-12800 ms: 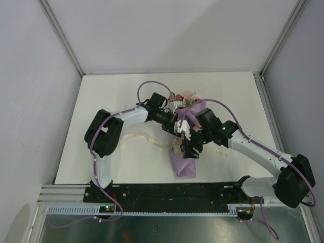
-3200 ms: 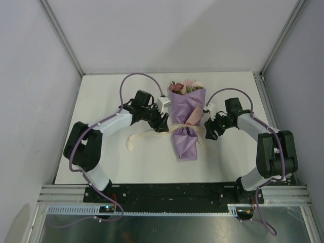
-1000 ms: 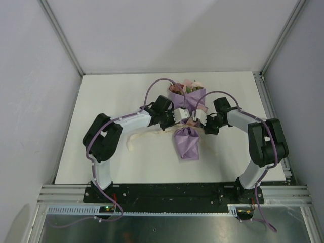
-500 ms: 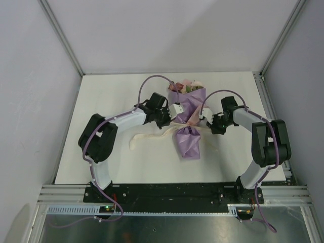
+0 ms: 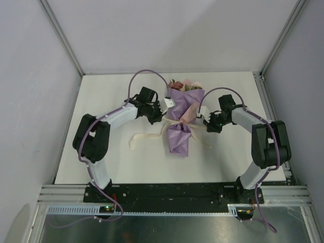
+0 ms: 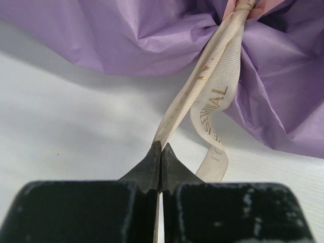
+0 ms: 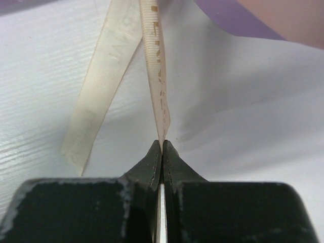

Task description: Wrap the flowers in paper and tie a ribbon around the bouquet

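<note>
Left gripper (image 6: 161, 148) is clamped fully shut on the ribbon (image 6: 215, 76), fingertips meeting right on the strip. From there the cream strand runs up and to the right into the pinched waist of the bouquet (image 5: 179, 137), where it's cinched around the lilac paper (image 6: 126, 40). A second strand with gold lettering loops down beside it, and it runs on under the gripper, its loose end farther off to the left on the white table (image 5: 116, 162). Right gripper (image 7: 162, 145) is the same deal: jaws fully closed on a strand of ribbon that goes up from the tips nearly edge-on, with another flat piece lying on the table to its left. From overhead, the bouquet lies about mid-table, rose heads (image 5: 183, 85) pointing away from the arm bases and the cone's tail pointing back toward them, a bit tilted. The pink flap (image 5: 190, 113) shows just above the waist. One gripper sits on each side of that waist, close in. A floppy tail of ribbon trails off across the table on the left arm's side.
</note>
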Controlling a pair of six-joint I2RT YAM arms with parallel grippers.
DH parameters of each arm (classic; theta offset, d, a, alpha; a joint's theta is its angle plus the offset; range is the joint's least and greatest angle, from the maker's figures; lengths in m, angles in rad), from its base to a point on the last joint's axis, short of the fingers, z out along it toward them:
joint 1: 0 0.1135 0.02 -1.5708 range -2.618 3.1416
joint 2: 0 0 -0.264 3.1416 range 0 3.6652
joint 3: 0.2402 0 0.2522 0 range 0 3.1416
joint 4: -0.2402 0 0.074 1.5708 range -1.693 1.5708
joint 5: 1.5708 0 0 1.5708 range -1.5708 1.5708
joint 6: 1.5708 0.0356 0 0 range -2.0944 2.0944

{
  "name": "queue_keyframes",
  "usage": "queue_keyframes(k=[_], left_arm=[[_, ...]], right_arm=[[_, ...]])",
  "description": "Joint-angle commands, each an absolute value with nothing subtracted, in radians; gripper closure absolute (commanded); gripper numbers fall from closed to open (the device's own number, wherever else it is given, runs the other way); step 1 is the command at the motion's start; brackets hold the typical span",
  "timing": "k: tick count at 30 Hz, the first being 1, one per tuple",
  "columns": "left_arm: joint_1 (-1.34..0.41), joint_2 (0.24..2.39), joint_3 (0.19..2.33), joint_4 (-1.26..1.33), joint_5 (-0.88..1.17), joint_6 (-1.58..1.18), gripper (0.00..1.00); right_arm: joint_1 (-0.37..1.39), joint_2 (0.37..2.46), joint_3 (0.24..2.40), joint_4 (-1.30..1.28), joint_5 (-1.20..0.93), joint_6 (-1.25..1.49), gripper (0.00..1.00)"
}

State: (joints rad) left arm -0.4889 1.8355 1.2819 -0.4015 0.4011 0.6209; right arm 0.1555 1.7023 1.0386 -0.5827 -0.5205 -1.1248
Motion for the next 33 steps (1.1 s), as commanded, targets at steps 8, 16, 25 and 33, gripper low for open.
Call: queue_keyframes(k=[8, 16, 25, 33], left_arm=[[-0.432, 1.772, 1.346, -0.522, 0.296, 0.548, 1.0], [-0.434, 1.793, 1.288, -0.525, 0.311, 0.427, 1.0], [-0.389, 1.735, 1.27, -0.527, 0.429, 0.257, 0.3], [-0.22, 1.518, 1.297, -0.572, 0.54, 0.068, 0.01]], right_arm=[[0.209, 1.727, 1.203, -0.673, -0.38, -0.986, 1.0], [0.261, 1.844, 1.326, -0.756, -0.434, -0.865, 0.98], [0.254, 1.805, 1.327, -0.772, -0.488, -0.707, 0.42], [0.082, 1.582, 1.372, -0.818, -0.626, -0.469, 0.21]])
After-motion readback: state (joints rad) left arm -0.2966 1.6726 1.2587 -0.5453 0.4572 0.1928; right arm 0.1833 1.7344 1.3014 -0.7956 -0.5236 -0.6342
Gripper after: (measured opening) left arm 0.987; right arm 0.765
